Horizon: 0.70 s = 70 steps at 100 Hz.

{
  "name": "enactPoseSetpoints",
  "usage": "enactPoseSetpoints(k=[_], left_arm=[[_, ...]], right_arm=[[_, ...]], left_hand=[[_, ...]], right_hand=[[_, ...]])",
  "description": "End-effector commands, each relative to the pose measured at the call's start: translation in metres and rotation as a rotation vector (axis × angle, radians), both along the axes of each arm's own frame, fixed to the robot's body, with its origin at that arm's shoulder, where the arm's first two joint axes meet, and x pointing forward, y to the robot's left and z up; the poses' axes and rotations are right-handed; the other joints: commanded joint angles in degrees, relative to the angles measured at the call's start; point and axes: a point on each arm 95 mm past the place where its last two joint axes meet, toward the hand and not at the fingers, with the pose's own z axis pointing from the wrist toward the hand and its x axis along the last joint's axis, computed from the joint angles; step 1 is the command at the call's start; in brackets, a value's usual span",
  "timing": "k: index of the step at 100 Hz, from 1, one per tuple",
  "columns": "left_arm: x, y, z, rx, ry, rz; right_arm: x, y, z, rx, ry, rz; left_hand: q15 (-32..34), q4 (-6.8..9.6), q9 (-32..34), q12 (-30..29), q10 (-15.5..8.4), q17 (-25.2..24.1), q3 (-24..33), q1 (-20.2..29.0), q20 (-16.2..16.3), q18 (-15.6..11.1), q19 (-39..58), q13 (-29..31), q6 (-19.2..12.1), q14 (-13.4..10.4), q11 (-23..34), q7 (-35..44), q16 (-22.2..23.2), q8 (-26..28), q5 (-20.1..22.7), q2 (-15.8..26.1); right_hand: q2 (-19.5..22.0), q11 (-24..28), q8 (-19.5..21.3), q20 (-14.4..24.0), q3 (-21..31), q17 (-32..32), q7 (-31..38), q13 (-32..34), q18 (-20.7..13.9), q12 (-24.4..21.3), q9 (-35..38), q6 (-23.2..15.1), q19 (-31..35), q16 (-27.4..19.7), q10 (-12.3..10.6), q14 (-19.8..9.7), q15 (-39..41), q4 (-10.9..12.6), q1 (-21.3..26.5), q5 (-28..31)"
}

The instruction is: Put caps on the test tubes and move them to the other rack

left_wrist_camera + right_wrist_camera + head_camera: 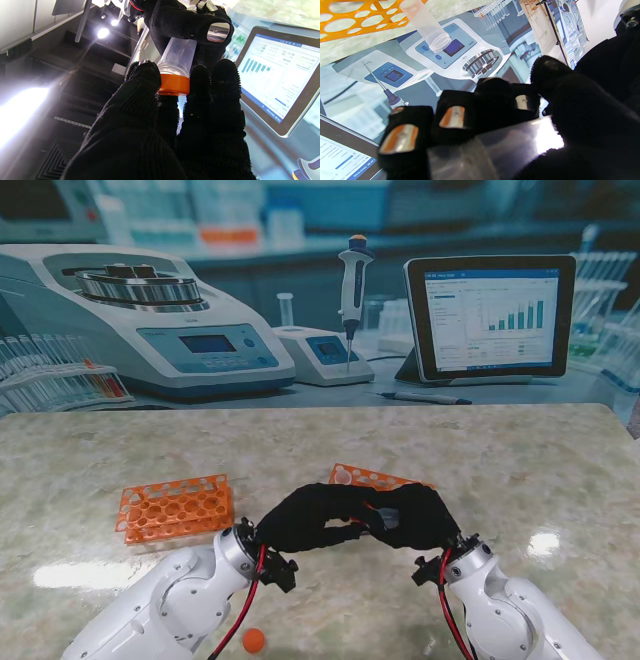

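1. above the middle of the counter (520,470), toward its near edge, two black-gloved hands are meeting: the left hand (300,518) and the right hand (420,515), touching each other.
2. two orange racks are lying on the counter: the left rack (175,508) is sitting toward the left edge, and the right rack (375,477) is peeking out just behind the hands.
3. one loose orange cap (254,640) is resting by the near edge, between the two arms.
4. the stand view is hiding what the hands are holding; the left wrist view is showing one clear test tube (176,58) with one orange screw cap (174,85) seated on its mouth.
5. in that view the left hand's fingers (143,82) are pinching the screw cap from both sides, while the right hand is wrapping around the tube's body.
6. only the right wrist view is showing a second, uncapped tube (426,25) standing in the right rack, and the right hand's fingers (453,117) curling tightly around the held tube.
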Motion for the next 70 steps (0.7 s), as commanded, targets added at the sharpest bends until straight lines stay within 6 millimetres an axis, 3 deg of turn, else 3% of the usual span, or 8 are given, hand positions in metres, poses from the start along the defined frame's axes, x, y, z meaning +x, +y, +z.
enactPoseSetpoints(k=[1, 53, 58, 62, 69, 70], left_arm=[[-0.0023, -0.0039, -0.0022, 0.001, 0.002, -0.010], [0.0003, -0.0079, -0.0052, 0.003, -0.010, 0.001], [0.0004, -0.0077, -0.0050, 0.005, -0.012, 0.001], [0.0006, -0.0074, -0.0046, 0.006, -0.013, 0.002], [0.0010, -0.0064, -0.0041, 0.012, -0.012, 0.003], [0.0011, -0.0062, -0.0040, 0.013, -0.011, 0.002]], right_arm=[[-0.0012, 0.0042, -0.0001, 0.012, -0.001, 0.001], [-0.0003, 0.0076, -0.0004, 0.045, -0.026, -0.022], [-0.0002, 0.0074, -0.0003, 0.046, -0.027, -0.024], [-0.0002, 0.0073, -0.0003, 0.047, -0.028, -0.025], [-0.0001, 0.0071, -0.0003, 0.049, -0.028, -0.026], [-0.0001, 0.0071, -0.0003, 0.049, -0.028, -0.026]], left_hand=[[-0.4, 0.15, 2.7, 1.3, 0.0, 1.0, 6.5, 5.6, 1.1, -0.6, -0.2, 3.2, 0.5, -4.9, 2.1, -0.4, -0.4, 0.2, 1.0, -0.8], [-0.7, -0.02, 2.1, 1.1, -0.3, 0.5, 5.2, 5.6, 0.6, -0.9, -0.5, 2.6, 0.4, -5.1, 2.1, -0.3, -0.5, 0.1, 0.5, 0.0], [-0.4, 0.33, 1.8, 0.9, -0.2, 0.0, 3.4, 5.6, 0.6, -1.1, -0.6, 2.2, 0.1, -5.3, 2.1, -0.3, -0.7, 0.0, 0.2, 0.8], [0.7, 1.81, 1.2, 0.1, -0.3, -0.6, -0.4, 5.4, 0.7, -1.0, -0.9, 1.1, 0.1, -5.7, 2.1, -0.3, -1.8, -0.1, -0.3, 2.3], [0.7, 1.89, 0.7, -0.1, -0.3, -1.2, -1.3, 4.4, 0.7, -0.8, -1.1, 0.4, 0.1, -5.9, 2.1, -0.5, -2.2, -0.3, -0.7, 3.2], [1.5, 2.48, 0.4, -0.7, -0.4, -1.6, -2.6, 4.5, 1.1, -0.5, -0.9, 0.0, 0.0, -6.0, 2.6, -0.5, -3.0, -0.3, -0.8, 3.3]], right_hand=[[1.5, -0.2, 1.7, 0.0, 0.3, 1.3, 2.9, 2.1, -1.0, 0.6, 2.3, -2.7, 2.8, 1.3, 0.1, -4.4, 4.2, -0.7, 2.3, 1.6], [1.7, -0.5, 1.6, -0.1, 0.0, 1.3, 2.9, 2.1, -1.0, 0.7, 2.2, -3.0, 2.6, 1.2, 0.1, -4.4, 4.0, -0.9, 2.3, 1.2], [1.7, -0.5, 1.6, -0.1, 0.0, 1.3, 2.9, 2.1, -1.0, 0.7, 2.3, -3.0, 2.6, 1.2, 0.1, -4.4, 4.0, -0.9, 2.3, 1.2], [1.7, -0.5, 1.6, -0.1, 0.0, 1.3, 2.9, 2.1, -1.0, 0.7, 2.3, -3.0, 2.6, 1.2, 0.1, -4.4, 4.0, -0.9, 2.3, 1.2], [1.7, -0.6, 1.6, -0.1, -0.1, 1.3, 2.9, 2.1, -1.0, 0.7, 2.3, -3.0, 2.6, 1.2, 0.1, -4.4, 3.9, -0.9, 2.3, 1.2], [1.7, -0.6, 1.6, -0.1, 0.0, 1.3, 2.9, 2.1, -1.0, 0.7, 2.3, -3.0, 2.6, 1.2, 0.1, -4.4, 3.9, -0.9, 2.3, 1.2]])
